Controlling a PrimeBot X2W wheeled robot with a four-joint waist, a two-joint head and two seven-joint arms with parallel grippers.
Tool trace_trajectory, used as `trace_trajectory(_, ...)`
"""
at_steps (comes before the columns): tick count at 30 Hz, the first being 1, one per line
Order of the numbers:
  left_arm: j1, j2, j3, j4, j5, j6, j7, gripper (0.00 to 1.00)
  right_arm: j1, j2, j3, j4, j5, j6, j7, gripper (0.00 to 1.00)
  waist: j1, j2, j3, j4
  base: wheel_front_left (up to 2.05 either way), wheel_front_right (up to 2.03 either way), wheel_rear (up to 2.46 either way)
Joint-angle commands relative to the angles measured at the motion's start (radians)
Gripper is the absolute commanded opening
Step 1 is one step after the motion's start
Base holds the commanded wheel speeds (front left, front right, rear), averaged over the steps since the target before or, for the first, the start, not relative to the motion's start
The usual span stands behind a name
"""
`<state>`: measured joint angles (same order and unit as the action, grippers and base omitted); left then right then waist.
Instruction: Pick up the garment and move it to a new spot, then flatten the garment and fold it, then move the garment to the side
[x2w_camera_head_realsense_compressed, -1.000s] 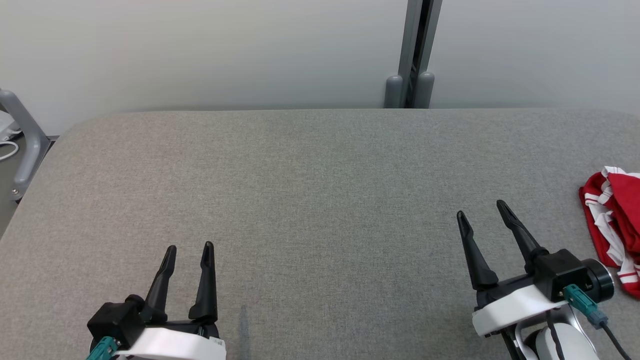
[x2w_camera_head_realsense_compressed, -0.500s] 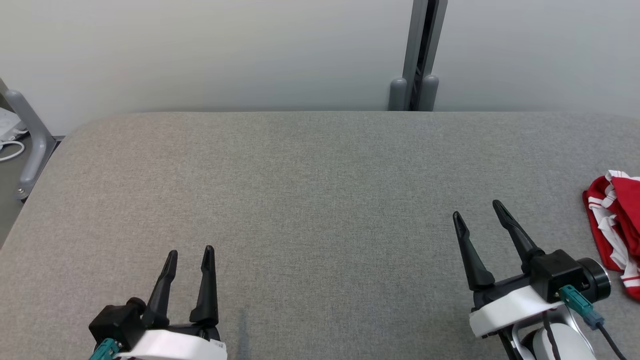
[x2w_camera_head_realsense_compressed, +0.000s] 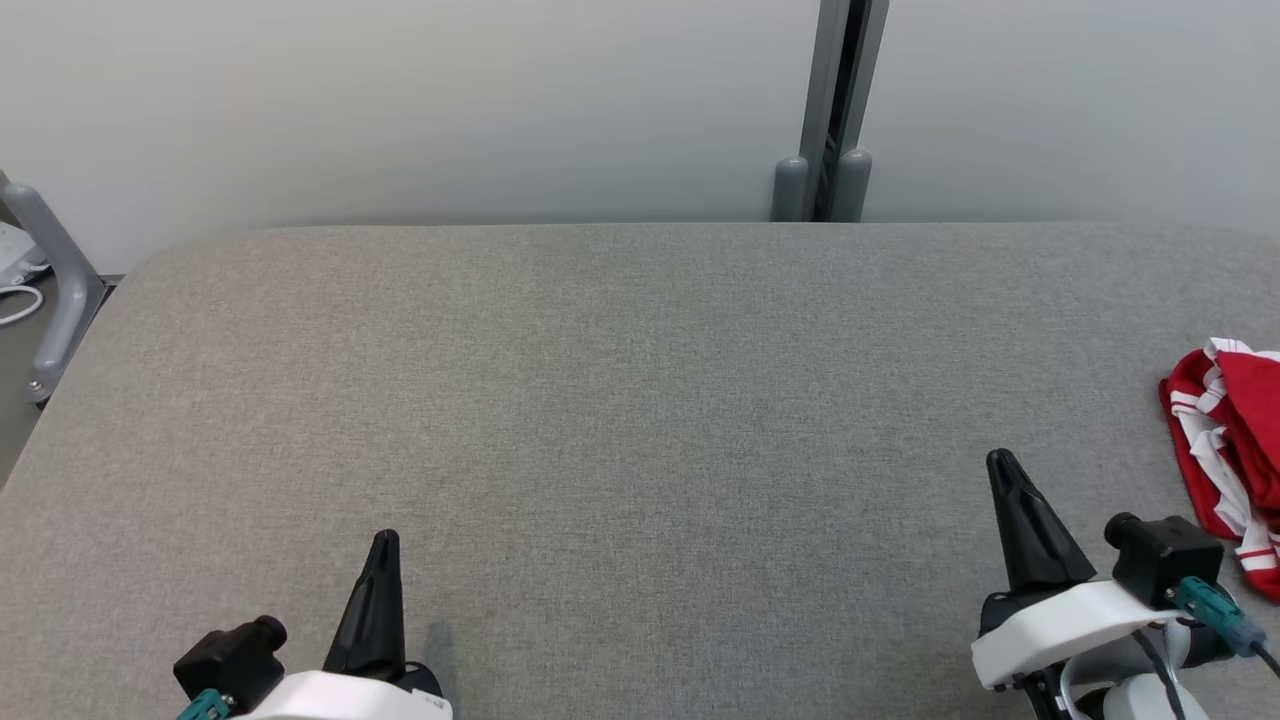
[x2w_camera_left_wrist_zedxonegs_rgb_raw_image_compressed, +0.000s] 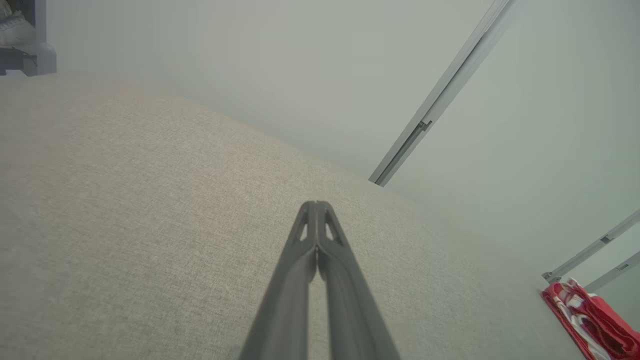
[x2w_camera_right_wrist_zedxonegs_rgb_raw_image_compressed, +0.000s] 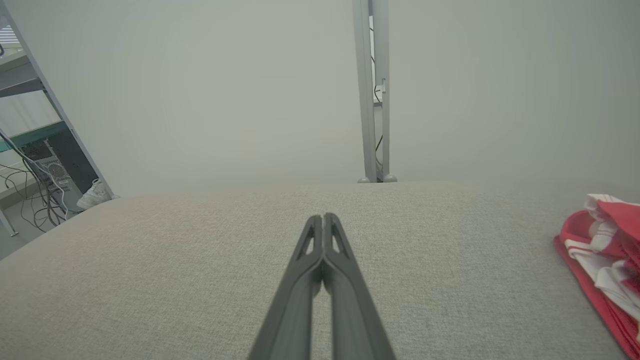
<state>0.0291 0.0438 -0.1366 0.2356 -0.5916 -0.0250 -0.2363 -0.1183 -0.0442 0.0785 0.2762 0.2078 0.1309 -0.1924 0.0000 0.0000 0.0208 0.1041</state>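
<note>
A folded red garment (x2w_camera_head_realsense_compressed: 1235, 455) with white stripes lies at the right edge of the grey padded table (x2w_camera_head_realsense_compressed: 620, 400). It also shows at the lower right of the left wrist view, garment (x2w_camera_left_wrist_zedxonegs_rgb_raw_image_compressed: 590, 322), and at the right of the right wrist view, garment (x2w_camera_right_wrist_zedxonegs_rgb_raw_image_compressed: 607, 250). My right gripper (x2w_camera_head_realsense_compressed: 1000, 462) is shut and empty, low at the right, a short way left of the garment. Low at the left, my left gripper (x2w_camera_head_realsense_compressed: 384, 540) is shut too, holding nothing. The wrist views show each pair of fingertips pressed together, left gripper (x2w_camera_left_wrist_zedxonegs_rgb_raw_image_compressed: 316, 205) and right gripper (x2w_camera_right_wrist_zedxonegs_rgb_raw_image_compressed: 323, 217).
A grey post (x2w_camera_head_realsense_compressed: 828, 110) stands against the pale wall behind the table's far edge. A grey metal rail (x2w_camera_head_realsense_compressed: 50, 270) sits off the table's left corner. Shelving with cables (x2w_camera_right_wrist_zedxonegs_rgb_raw_image_compressed: 35, 165) stands beyond that side.
Both grippers have shut; their fingers were spread apart before. Both have also come down a little. The garment has not moved.
</note>
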Motion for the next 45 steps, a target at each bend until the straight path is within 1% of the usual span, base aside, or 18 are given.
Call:
trace_trajectory(1,-0.039,0.003,0.001,-0.008,-0.037,-0.006,0.007,0.00,-0.024,-0.005,-0.020,-0.015,0.047,0.000,0.014,0.00,0.0000,0.0000,0.000,-0.001,0.00,0.00,0.00)
trace_trajectory(13,-0.091,0.003,-0.007,0.030,-0.212,-0.025,0.034,0.00,-0.024,-0.006,-0.098,-0.015,0.266,0.000,0.092,0.00,0.0000,0.0000,-0.002,-0.012,0.00,0.00,0.00)
trace_trajectory(25,-0.134,0.004,-0.014,0.055,-0.364,-0.040,0.059,0.00,-0.025,-0.006,-0.166,-0.013,0.456,0.000,0.159,0.00,0.0000,0.0000,-0.004,-0.023,0.00,0.00,0.00)
trace_trajectory(39,-0.176,0.005,-0.019,0.079,-0.519,-0.055,0.084,0.00,-0.026,-0.007,-0.236,-0.011,0.649,0.000,0.229,0.00,0.0000,0.0000,-0.006,-0.035,0.00,0.00,0.00)
trace_trajectory(45,-0.188,0.006,-0.021,0.087,-0.569,-0.059,0.093,0.00,-0.027,-0.007,-0.259,-0.010,0.712,0.000,0.251,0.00,0.0000,0.0000,-0.007,-0.040,0.00,0.00,0.00)
